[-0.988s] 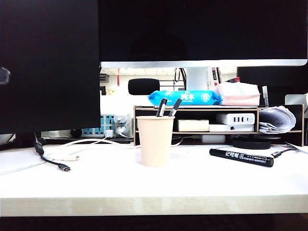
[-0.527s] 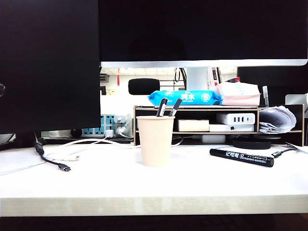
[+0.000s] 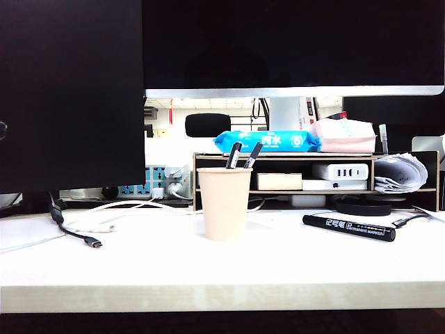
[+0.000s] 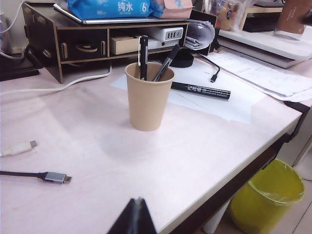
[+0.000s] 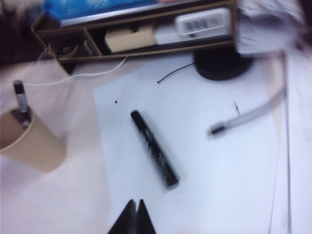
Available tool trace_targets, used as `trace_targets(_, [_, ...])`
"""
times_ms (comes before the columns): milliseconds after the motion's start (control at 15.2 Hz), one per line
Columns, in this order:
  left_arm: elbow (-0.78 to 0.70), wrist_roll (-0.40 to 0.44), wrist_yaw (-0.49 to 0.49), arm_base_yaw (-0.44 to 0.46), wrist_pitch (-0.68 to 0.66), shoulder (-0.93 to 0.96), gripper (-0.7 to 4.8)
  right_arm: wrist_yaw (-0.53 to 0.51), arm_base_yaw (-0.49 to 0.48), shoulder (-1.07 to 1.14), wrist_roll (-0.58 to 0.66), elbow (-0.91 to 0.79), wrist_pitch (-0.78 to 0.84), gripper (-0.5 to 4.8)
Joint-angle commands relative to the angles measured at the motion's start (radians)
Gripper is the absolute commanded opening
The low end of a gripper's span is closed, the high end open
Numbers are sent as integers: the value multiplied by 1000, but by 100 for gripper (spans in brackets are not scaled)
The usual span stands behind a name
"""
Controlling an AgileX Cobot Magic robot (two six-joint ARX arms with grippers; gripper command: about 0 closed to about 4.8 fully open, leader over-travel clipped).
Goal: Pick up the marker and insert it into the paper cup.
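Hovering with fingertips pressed together and empty, the right gripper (image 5: 133, 208) is approaching the marker (image 5: 154, 148) lying on the desk (image 3: 208, 268) toward its right edge, apart from the mid-desk paper cup (image 3: 224, 203). Next: spread fingers, descend astride the barrel. The left gripper (image 4: 135, 207) hangs clenched over the front edge.

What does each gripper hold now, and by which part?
Nothing. The left gripper and the right gripper are both shut and empty; the marker lies on the table, beside the paper cup.

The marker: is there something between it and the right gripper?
Nothing visible. The marker lies alone on white paper, and the shut right gripper is above the table with only bare paper between them. The paper cup stands off to one side.
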Motion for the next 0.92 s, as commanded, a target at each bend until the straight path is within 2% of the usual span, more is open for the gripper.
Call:
trace_targets(66, [0, 3, -4, -1, -16, 0, -5, -11, 83, 485, -225, 377, -173, -5])
trace_targets(198, [0, 3, -4, -1, -15, 0, -5, 5, 143, 741, -319, 630, -350, -5])
trace_targets(329, [0, 3, -4, -1, -14, 0, -5, 126, 210, 972, -396, 882, -515, -5])
trace_targets(461, [0, 3, -4, -1, -15, 0, -5, 199, 251, 1101, -443, 1008, -579, -5])
trace_targets(593, [0, 3, -4, -1, -15, 0, -5, 244, 290, 1184, -468, 1073, -605, -5])
trace_targets(856, [0, -4, -4, -1, -15, 0, -5, 251, 323, 1263, -490, 1085, -553, 2])
trace_targets(922, [0, -4, -4, -1, -14, 0, -5, 251, 324, 1273, -490, 1085, -552, 37])
